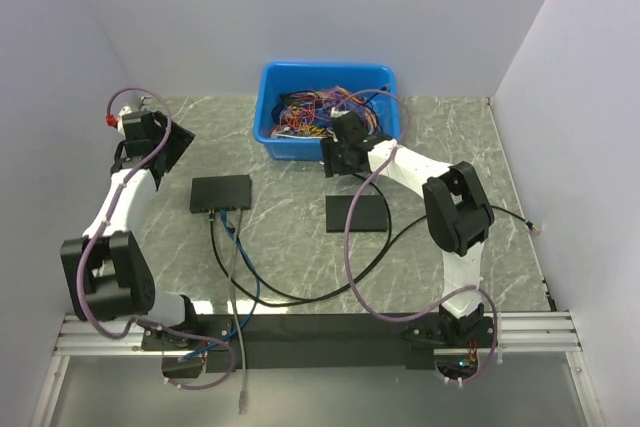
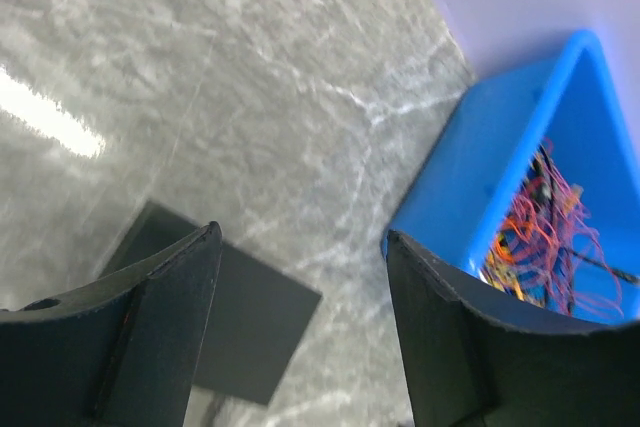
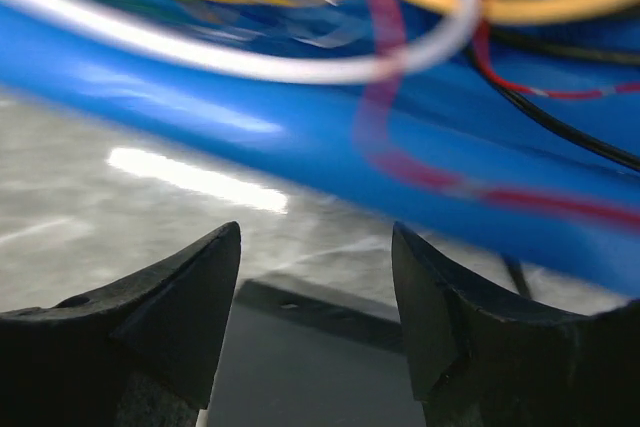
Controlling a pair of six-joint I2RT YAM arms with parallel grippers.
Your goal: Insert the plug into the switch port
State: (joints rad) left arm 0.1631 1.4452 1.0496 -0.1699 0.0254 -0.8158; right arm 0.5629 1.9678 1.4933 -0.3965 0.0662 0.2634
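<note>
The switch (image 1: 220,193) lies left of centre on the surface (image 1: 450,147), with cables (image 1: 231,232) leaving its near-edge port row (image 1: 221,211). A slab (image 1: 357,213) lies to its right and a wire-filled bin (image 1: 285,145) behind. The left end effector (image 1: 172,150) and right end effector (image 1: 338,154) gape wide, empty.

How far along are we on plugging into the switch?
Done: cables already run from the near edge of the switch. In hand: nothing; left tool and right tool are open and empty, the right beside the blue bin. Left: grasp a plug and seat it in a port.
</note>
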